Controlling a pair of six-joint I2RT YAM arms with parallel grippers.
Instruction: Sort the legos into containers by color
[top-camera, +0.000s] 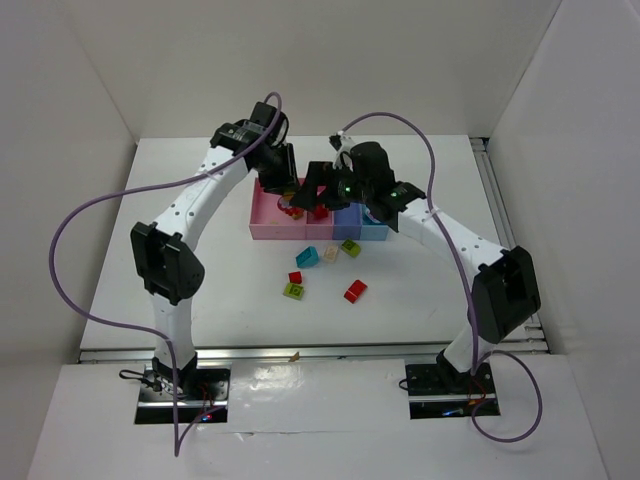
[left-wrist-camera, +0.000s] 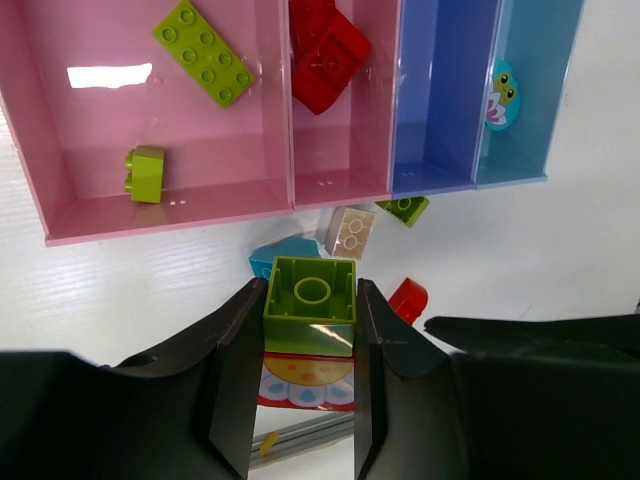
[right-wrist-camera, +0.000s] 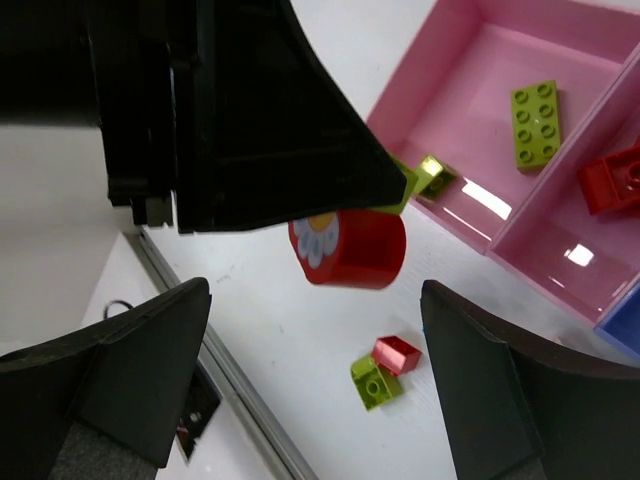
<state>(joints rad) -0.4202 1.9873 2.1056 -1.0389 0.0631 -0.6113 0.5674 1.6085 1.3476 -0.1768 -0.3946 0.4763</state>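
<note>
My left gripper (left-wrist-camera: 310, 325) is shut on a lime green brick (left-wrist-camera: 310, 300) with a round red-white flower piece (right-wrist-camera: 350, 245) stuck under it, held above the bins. My right gripper (right-wrist-camera: 320, 385) is open and empty, close beside the left one (top-camera: 285, 185) over the bins. The wide pink bin (left-wrist-camera: 60, 150) holds two lime bricks (left-wrist-camera: 205, 52). The narrow pink bin (left-wrist-camera: 375, 130) holds red bricks (left-wrist-camera: 328, 55). The cyan bin (left-wrist-camera: 540, 90) holds a printed cyan piece (left-wrist-camera: 502, 97). The blue bin (left-wrist-camera: 440, 90) looks empty.
Loose bricks lie in front of the bins: cyan (top-camera: 307, 256), cream (top-camera: 330, 253), lime (top-camera: 350, 247), a small red (top-camera: 295, 277) touching a lime one (top-camera: 294, 290), and another red (top-camera: 355, 291). White walls surround the table.
</note>
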